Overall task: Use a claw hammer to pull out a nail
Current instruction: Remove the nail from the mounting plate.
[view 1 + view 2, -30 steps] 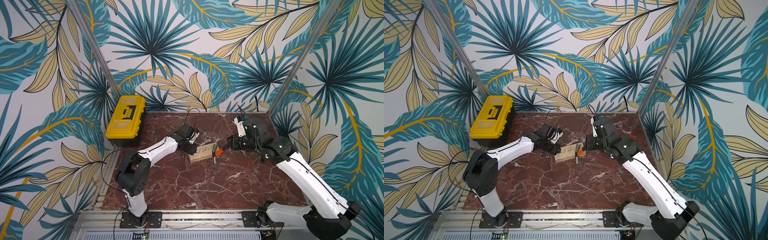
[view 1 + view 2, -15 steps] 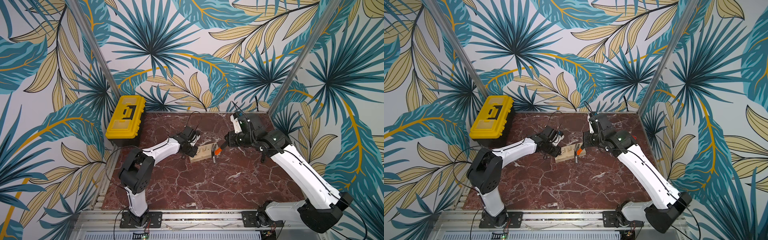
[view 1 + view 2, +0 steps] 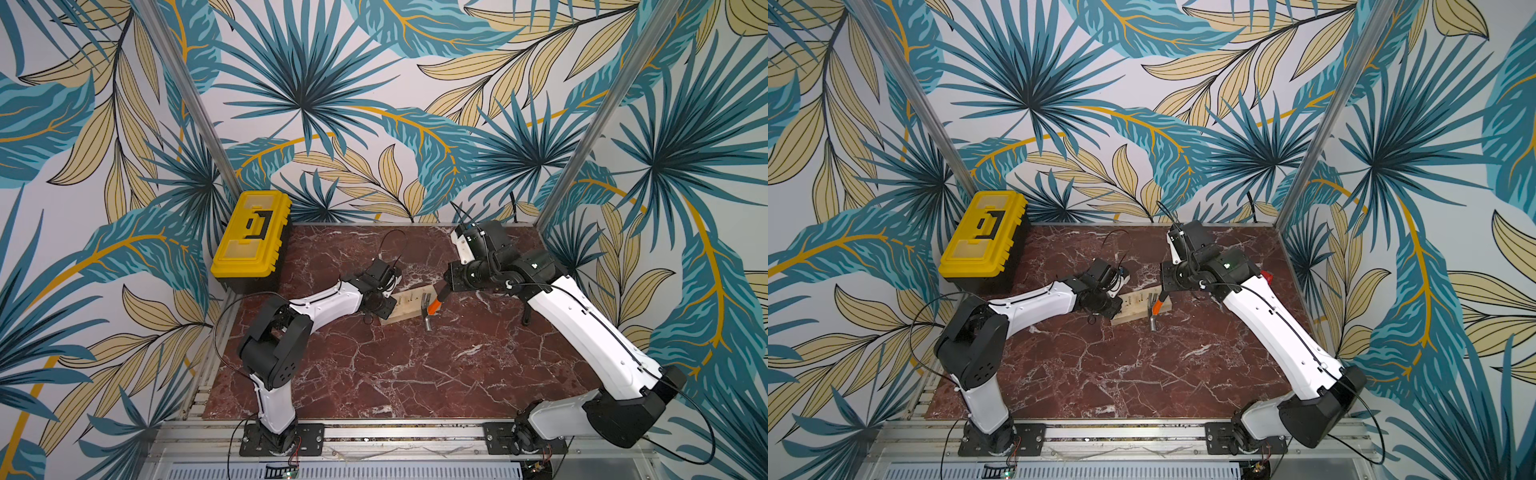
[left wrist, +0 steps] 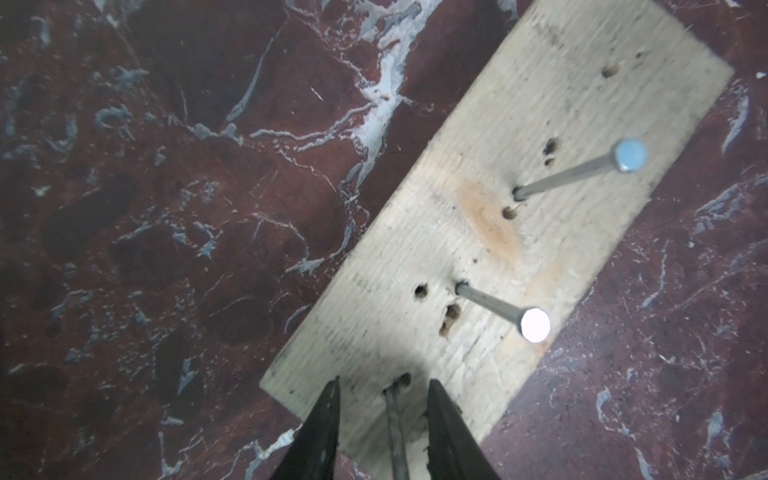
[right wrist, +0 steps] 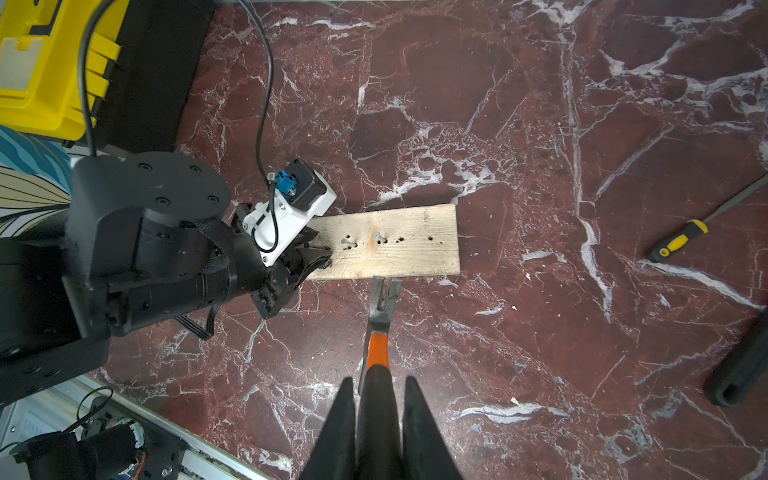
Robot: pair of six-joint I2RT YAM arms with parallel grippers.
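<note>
Hammer (image 5: 378,332) clamped in right gripper (image 5: 378,380), claw (image 5: 384,289) at board (image 5: 415,257) edge.
Left gripper (image 4: 383,382) jaws stand apart astride an end nail (image 4: 395,419); board should be steadied before claw is hooked under a nail head.

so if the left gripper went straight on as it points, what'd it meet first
Probably the wooden plank, at its end: the left gripper straddles a nail standing there, jaws open. Depth is unclear, so the nail might touch first.
</note>
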